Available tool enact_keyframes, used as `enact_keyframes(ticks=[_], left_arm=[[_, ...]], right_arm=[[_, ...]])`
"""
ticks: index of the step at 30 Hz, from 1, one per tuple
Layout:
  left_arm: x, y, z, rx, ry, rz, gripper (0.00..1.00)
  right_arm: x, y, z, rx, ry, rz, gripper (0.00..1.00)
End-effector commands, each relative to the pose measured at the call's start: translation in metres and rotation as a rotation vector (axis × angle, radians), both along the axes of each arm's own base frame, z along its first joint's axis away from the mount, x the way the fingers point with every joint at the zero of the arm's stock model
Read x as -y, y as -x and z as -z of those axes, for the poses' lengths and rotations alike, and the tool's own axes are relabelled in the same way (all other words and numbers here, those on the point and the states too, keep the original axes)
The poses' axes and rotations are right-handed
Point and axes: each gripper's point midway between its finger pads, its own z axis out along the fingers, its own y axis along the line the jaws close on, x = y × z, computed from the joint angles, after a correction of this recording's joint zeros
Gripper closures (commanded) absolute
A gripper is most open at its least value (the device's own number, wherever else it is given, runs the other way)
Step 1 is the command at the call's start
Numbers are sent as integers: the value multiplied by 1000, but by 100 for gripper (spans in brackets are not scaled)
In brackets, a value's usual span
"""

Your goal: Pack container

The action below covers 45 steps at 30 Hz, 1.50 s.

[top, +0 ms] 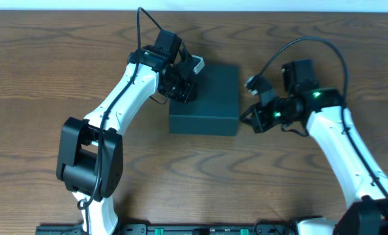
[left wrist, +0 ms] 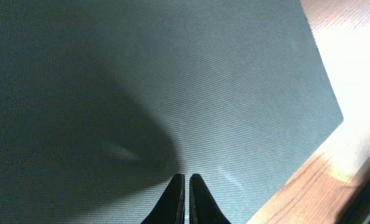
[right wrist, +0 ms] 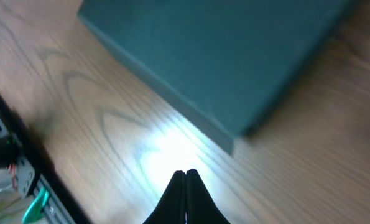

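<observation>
while both arms reach in toward it, the container (top: 207, 101) sits flat on the wood table (top: 50, 78), about mid-width and somewhat closer to the far edge than the near one. its dark teal-green top looks flat w/ the lid down, no gap visible from overhead.

left gripper (left wrist: 186, 200) is over the container's far-left corner area. wrist view shows its two black fingers pressed together, nothing between them, tips pointing at the lid's textured surface w/ a dark shadow spreading to the left of them. can't tell if the tips actually touch the lid.

right gripper (right wrist: 185, 196) is on the container's right side, near its near-right corner, over bare wood. fingers also pressed together, holding nothing. its wrist view shows the container's corner and side wall just ahead of the tips, apart from them, w/ a bright glare patch on the wood in between.

black rail (top: 200, 230) w/ green bits runs along the near edge of the table, between the two arm bases.
</observation>
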Motion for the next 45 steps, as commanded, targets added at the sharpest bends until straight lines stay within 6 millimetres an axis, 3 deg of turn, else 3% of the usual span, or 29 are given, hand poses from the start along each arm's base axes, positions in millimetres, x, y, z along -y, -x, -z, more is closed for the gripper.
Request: enact_keyframes(ticks=[1, 8, 18, 21, 27, 35, 45], left_arm=[[3, 5, 12, -44, 23, 19, 94], [6, 8, 26, -92, 31, 24, 94], [3, 13, 33, -111, 20, 24, 94], [3, 15, 34, -117, 18, 23, 94], [3, 15, 34, -118, 18, 23, 94], [3, 15, 34, -120, 17, 23, 94], [0, 14, 34, -122, 17, 16, 94]], right_arm=[[-16, 13, 8, -58, -80, 15, 98], [-24, 26, 38, -128, -137, 68, 98], [-55, 39, 68, -149, -197, 124, 98], [-60, 35, 82, -129, -156, 211, 98], [-50, 19, 102, -76, -75, 460, 98], [-34, -12, 100, 35, -59, 773, 98], [-61, -22, 120, 11, -139, 819, 98]])
